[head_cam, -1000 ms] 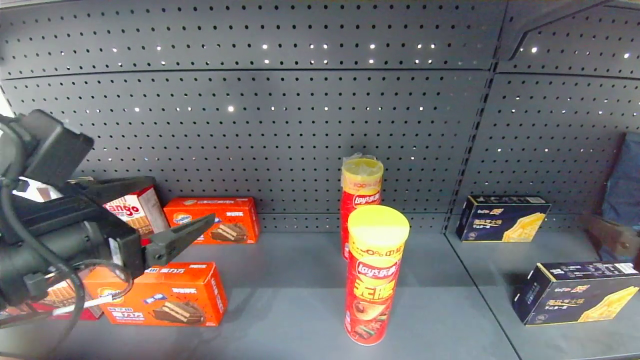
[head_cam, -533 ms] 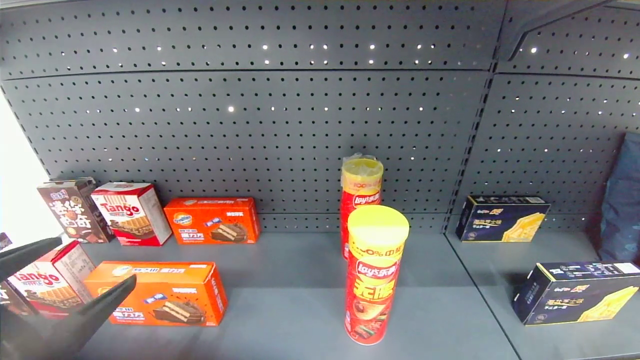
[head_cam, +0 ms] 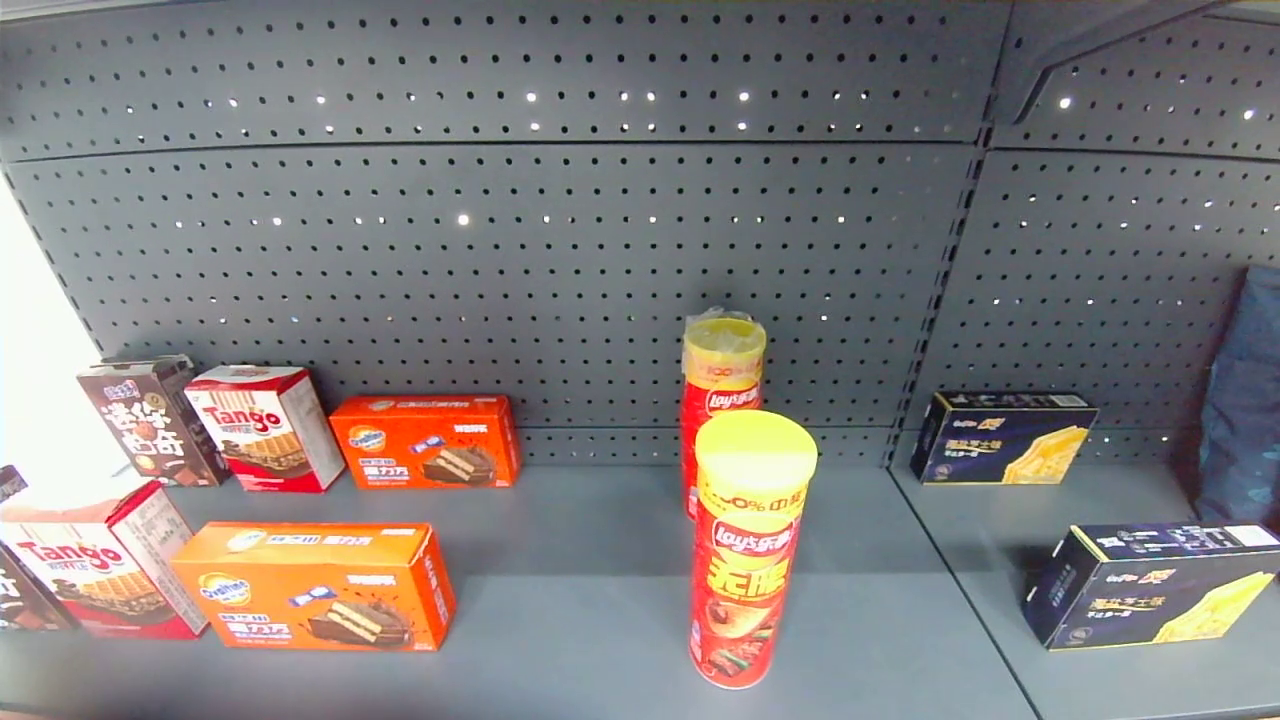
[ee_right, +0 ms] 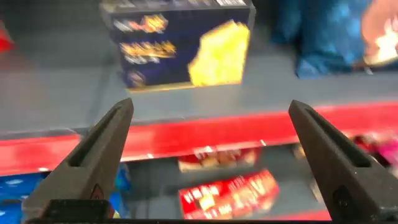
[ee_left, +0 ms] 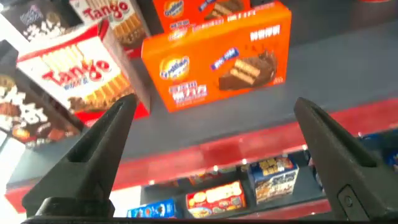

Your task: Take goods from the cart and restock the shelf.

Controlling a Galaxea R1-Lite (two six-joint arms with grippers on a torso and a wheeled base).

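The grey shelf board (head_cam: 580,620) carries an orange box (head_cam: 315,585) at front left, a Tango box (head_cam: 100,560) beside it, two chip cans (head_cam: 750,545) in the middle and a dark blue box (head_cam: 1150,585) at front right. My left gripper (ee_left: 214,102) is open and holds nothing. It hangs in front of the shelf's red edge (ee_left: 249,146), facing the orange box (ee_left: 217,53) and the Tango box (ee_left: 81,68). My right gripper (ee_right: 211,104) is open too, with nothing in it, before the red edge (ee_right: 217,137) and facing the dark blue box (ee_right: 180,43).
More boxes stand along the pegboard back: a brown one (head_cam: 150,420), a second Tango box (head_cam: 265,425), an orange one (head_cam: 425,440) and a dark blue one (head_cam: 1005,437). A blue bag (head_cam: 1245,400) leans at the far right. Packets (ee_left: 214,199) lie on the lower shelf.
My left arm has drawn back down and to the left, away from the boxes on the left and out of the head view. The goods on the shelf have not moved.
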